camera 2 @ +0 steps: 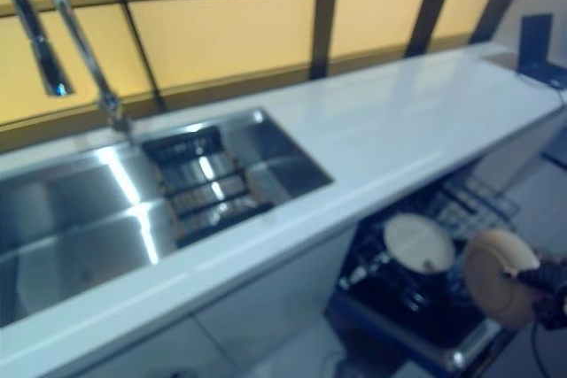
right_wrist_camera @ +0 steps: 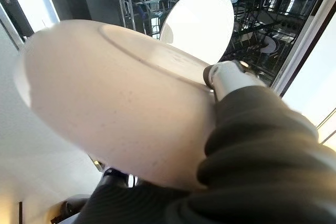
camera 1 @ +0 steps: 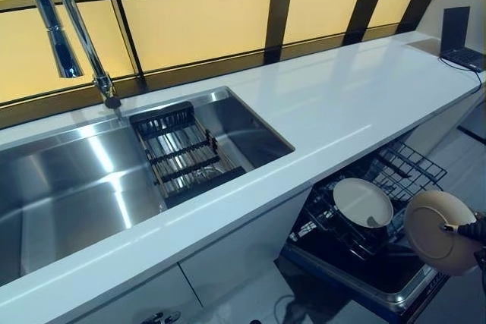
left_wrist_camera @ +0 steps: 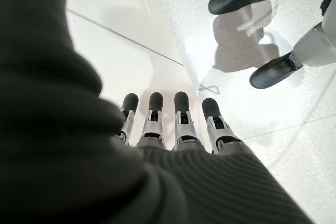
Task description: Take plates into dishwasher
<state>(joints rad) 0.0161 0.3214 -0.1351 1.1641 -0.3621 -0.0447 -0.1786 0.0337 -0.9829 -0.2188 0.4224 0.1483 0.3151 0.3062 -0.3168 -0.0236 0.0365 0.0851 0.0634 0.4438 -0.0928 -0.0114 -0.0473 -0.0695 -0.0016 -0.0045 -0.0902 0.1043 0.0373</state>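
My right hand [camera 1: 472, 233] is shut on a beige plate [camera 1: 440, 231], held on edge above the front right corner of the open dishwasher rack [camera 1: 364, 218]. In the right wrist view the thumb [right_wrist_camera: 226, 77] presses on the plate's face [right_wrist_camera: 105, 98]. A white plate [camera 1: 362, 202] stands upright in the rack; it also shows in the right wrist view [right_wrist_camera: 202, 22]. My left hand [left_wrist_camera: 173, 129] hangs low with straight fingers, empty, facing the floor beside a white cabinet door.
A steel sink [camera 1: 68, 180] with a black drying rack [camera 1: 182, 153] and a tall tap [camera 1: 68, 28] sits in the white counter [camera 1: 342, 104]. A laptop [camera 1: 462, 39] lies at the counter's far right. The pulled-out dishwasher rack stands below the counter.
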